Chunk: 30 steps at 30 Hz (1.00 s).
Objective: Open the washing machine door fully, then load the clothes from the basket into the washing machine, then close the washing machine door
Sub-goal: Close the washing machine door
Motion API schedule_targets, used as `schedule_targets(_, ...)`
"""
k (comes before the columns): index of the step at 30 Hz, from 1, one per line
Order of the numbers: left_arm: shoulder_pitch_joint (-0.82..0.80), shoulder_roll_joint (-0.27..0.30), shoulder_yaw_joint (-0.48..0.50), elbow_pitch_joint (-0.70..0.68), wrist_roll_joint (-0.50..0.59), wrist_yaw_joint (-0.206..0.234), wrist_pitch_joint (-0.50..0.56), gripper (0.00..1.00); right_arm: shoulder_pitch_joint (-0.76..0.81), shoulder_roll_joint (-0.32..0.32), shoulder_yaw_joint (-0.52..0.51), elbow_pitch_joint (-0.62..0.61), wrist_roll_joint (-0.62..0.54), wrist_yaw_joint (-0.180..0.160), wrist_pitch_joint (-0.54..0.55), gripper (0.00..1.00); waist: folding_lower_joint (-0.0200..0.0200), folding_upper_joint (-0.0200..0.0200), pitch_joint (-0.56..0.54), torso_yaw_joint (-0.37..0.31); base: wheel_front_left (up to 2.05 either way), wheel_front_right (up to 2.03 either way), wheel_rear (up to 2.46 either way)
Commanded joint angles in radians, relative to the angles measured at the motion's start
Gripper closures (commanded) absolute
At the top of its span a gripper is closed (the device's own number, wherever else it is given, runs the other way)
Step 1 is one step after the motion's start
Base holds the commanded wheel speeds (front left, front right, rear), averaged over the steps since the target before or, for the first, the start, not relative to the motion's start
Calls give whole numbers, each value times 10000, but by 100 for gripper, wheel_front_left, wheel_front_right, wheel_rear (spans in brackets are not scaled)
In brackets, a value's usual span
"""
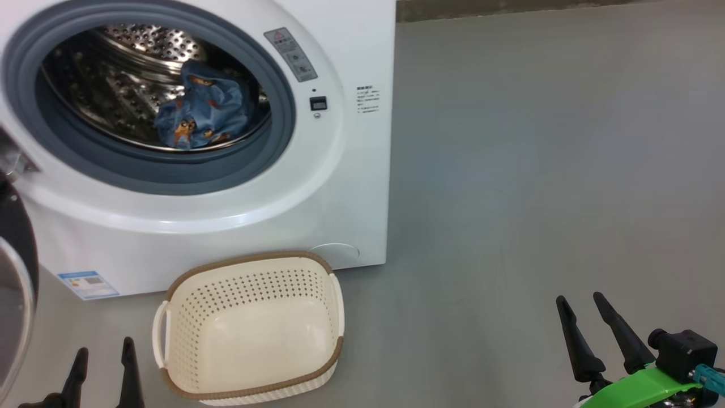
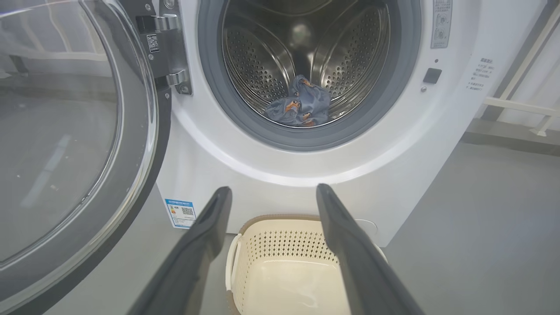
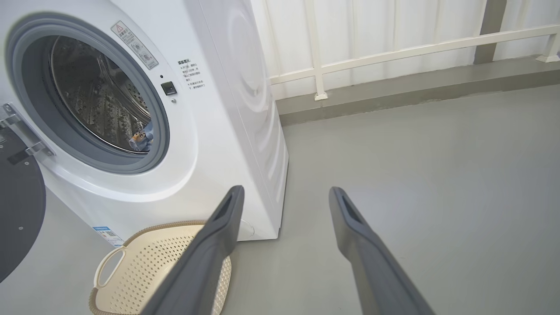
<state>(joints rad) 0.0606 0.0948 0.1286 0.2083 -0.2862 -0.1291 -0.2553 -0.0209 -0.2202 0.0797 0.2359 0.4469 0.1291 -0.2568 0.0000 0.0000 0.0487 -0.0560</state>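
Note:
The white washing machine point(image 1: 238, 215) stands with its door point(image 2: 65, 144) swung wide open to the left on its hinge. Inside the steel drum lie the clothes point(image 1: 201, 110), a blue bundle with orange bears, also seen as the clothes point(image 2: 299, 105). The cream basket point(image 1: 249, 328) sits empty on the floor in front of the machine. My left gripper point(image 1: 105, 354) is open at the lower left, just left of the basket, with nothing between its fingers. My right gripper point(image 1: 578, 311) is open at the lower right, well away over bare floor.
Grey floor point(image 1: 538, 170) spreads to the right of the machine. A white railing point(image 3: 393, 52) and a low grey kerb run along the wall behind. The open door point(image 1: 14, 294) juts out at the left edge.

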Motion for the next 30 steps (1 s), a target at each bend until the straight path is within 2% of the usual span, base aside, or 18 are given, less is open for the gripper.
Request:
schedule_targets(1,-319,69,367,-328,-45,-15,-65,0,-192,-176,219,-295,20,16,-49,0,0,0,3,271,0,0,0)
schedule_targets(10,-120,-182,700,-491,-43,-15,-65,0,-354,-264,505,-269,27,16,-49,0,0,0,3,1227,0,0,0)
schedule_targets(30,2,-440,1010,-495,-365,-15,-65,0,-1177,-460,1399,-48,94,16,-49,0,0,0,40,4525,0,0,0)
